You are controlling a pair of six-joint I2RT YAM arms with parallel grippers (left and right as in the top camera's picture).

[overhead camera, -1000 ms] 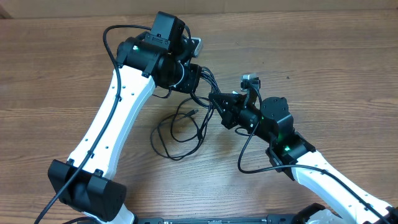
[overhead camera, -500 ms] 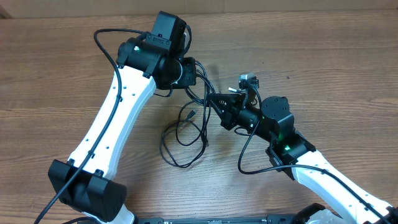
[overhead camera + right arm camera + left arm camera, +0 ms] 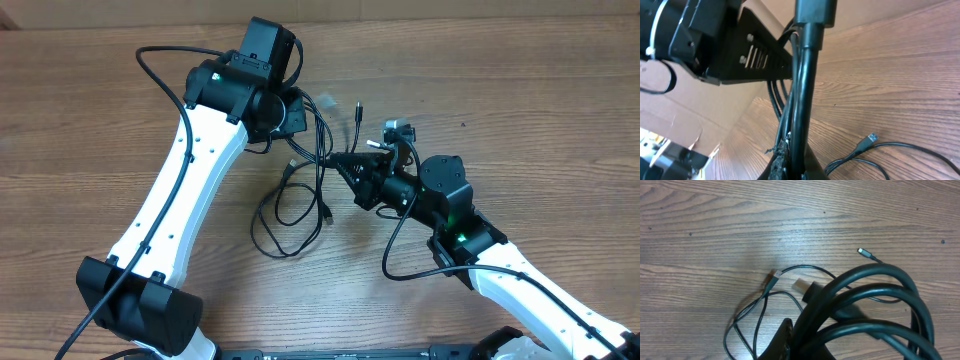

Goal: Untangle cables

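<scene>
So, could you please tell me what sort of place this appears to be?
Probably a robotics lab bench: the left arm and right arm, both white and black, work over a wood-grain table with thin black cables on it, and what looks like cardboard stands behind.

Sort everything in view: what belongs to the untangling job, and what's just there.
Job: cables; left claw and right claw, both gripping them.
Just there: wooden table; arm wiring.

Wood-grain table (image 3: 80, 120), plain brown board (image 3: 450, 8) along its far edge
</scene>
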